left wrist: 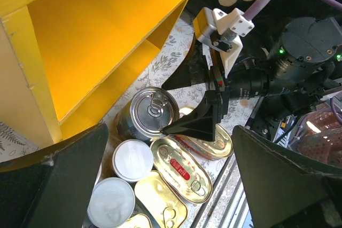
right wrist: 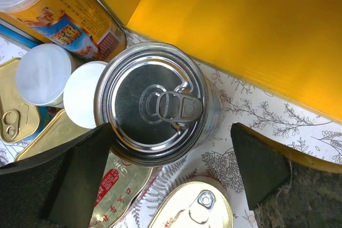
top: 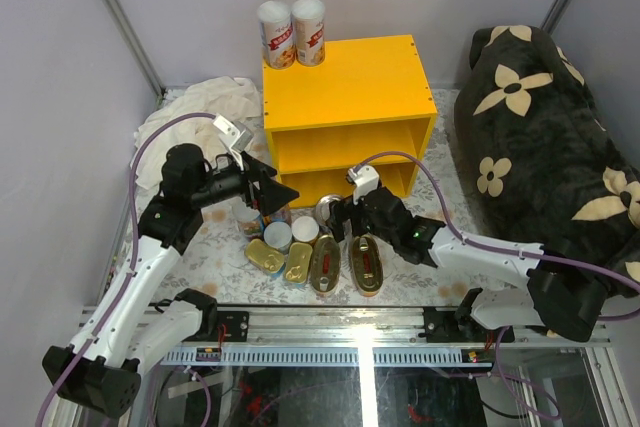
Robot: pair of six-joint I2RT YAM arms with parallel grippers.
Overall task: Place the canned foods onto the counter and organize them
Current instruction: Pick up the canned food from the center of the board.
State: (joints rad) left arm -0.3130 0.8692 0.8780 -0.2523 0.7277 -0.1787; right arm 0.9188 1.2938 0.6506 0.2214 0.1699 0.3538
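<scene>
Nearness decides the coming move here: the steel can stands upright on the flowered floor, just in front of the lower shelf of the yellow bench. The right end effector is directly at it, with both fingers spread wide and nothing held. In the right wrist view the ring-pull lid faces the camera, so the long axis of the can runs vertical, and the can lies ahead of the fingers and partly between them. One finger overlaps the rim while the other is apart from the can's wall, so I judge the grasp is not centred yet. Whether the fingertips are low enough on the wall I cannot tell. The left end effector is also open and empty. It hangs over the white-lidded cans at the left side of the group, beside the flat gold tins, so it is farther from the steel can than the right one. Two tall cans already stand at the back left corner of the bench top. For the steel can the right arm is better placed, I think, closing across its width.
</scene>
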